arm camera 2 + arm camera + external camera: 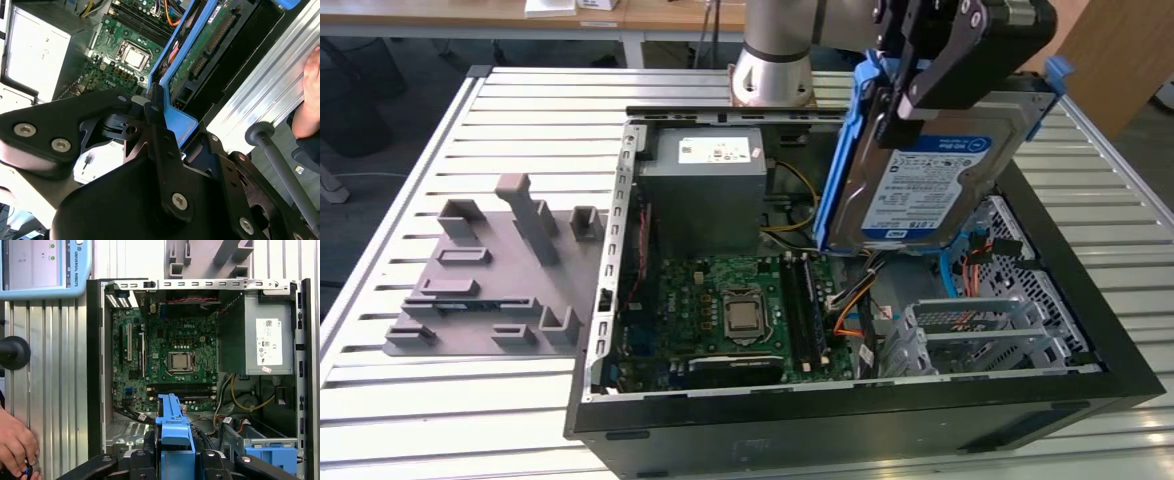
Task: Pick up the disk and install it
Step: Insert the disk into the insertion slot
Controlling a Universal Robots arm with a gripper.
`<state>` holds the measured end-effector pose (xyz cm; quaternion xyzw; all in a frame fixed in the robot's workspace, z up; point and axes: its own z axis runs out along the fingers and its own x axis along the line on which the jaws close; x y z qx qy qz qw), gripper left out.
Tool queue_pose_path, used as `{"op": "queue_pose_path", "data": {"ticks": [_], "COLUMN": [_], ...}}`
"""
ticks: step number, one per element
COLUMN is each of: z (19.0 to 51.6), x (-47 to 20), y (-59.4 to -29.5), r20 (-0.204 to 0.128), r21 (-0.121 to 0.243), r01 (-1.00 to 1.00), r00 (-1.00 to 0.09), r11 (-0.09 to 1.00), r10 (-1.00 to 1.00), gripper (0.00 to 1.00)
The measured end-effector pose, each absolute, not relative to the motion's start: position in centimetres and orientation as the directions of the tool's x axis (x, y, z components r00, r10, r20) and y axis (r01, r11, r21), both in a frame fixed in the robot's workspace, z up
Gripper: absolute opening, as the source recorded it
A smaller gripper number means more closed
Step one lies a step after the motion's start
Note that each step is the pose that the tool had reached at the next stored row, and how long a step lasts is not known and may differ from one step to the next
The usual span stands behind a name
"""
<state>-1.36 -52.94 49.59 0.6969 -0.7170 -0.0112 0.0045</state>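
Disk (927,190) hangs tilted above the open computer case (854,425), showing you its white-and-blue label, with the gripper (911,105) jaws clamped on its blue carrier. Your slatted metal table (400,400) carries the case at its near edge. Wooden desks (480,15) stand beyond the far edge.

**Markings and labels: findings**

Disk (927,190), upper right of the exterior view: a white-and-blue label (917,205) covers its face and carries rows of small dark print.

Power supply (700,215), upper centre of the same view: one white sticker (716,152) with small print on its top face. The first wrist view shows that sticker (269,342) with lines of print.

Motherboard (165,355): a short white word is printed near the processor socket (179,360).

Pendant (45,265): dark lettering runs along its blue bezel.

Wording not transcribed.
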Motion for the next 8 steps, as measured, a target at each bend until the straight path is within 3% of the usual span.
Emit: {"op": "queue_pose_path", "data": {"ticks": [8], "z": [49.37], "x": [-0.32], "y": [-53.30], "r20": [-0.009], "r21": [0.022], "r01": [-0.999], "r00": [-0.028], "r11": [0.028], "r10": [-1.000], "gripper": [0.36]}}
